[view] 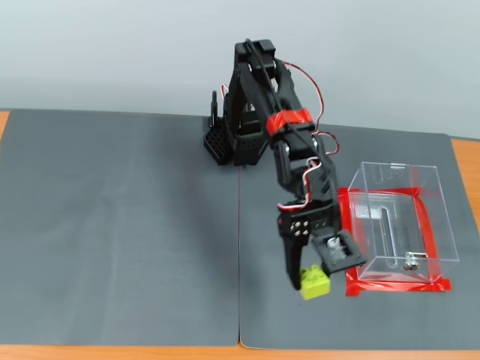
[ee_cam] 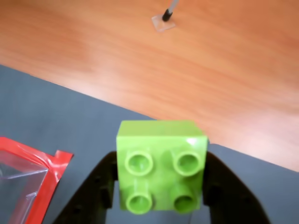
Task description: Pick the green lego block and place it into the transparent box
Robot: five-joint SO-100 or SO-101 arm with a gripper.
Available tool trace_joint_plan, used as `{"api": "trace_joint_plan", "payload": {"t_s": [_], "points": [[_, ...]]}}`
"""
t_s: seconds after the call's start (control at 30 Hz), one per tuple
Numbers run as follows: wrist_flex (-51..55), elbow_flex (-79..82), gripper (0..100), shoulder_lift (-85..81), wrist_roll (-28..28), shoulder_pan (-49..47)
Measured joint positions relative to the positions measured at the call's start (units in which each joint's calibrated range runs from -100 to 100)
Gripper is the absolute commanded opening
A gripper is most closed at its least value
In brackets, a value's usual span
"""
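Gripping green lego block (ee_cam: 161,165); claw (ee_cam: 159,186)

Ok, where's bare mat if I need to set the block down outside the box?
In the fixed view, nearly the whole left mat is bare. It's crowded on the right: gripper holding the green lego block beside the transparent box and its red tape.

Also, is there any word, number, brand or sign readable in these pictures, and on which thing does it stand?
None can be read. The green lego block, the transparent box and the gripper carry no visible text in either view.
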Motion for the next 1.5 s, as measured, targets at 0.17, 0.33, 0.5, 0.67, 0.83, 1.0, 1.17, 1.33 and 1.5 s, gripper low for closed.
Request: {"api": "trace_joint_plan", "payload": {"t_s": [0.17,0.33,0.5,0.67,0.83,1.0,1.17,1.33,1.5], "points": [[3.82,-0.09,14,-3.99,-0.39,-2.21],[11.62,-4.76,14,-4.42,-1.56,-8.77],[15.96,-8.8,14,-4.5,-5.37,-15.4],[17.43,-9.34,14,-3.82,-5.71,-21.96],[18.04,-10.6,14,-0.93,-5.71,-25.42],[18.21,-10.6,14,0.59,-5.71,-29.18],[18.21,-10.69,14,2.89,-5.71,-30.58],[18.13,-10.96,14,5.44,-5.71,-31.83],[18.13,-11.05,14,6.12,-5.71,-31.98]]}}
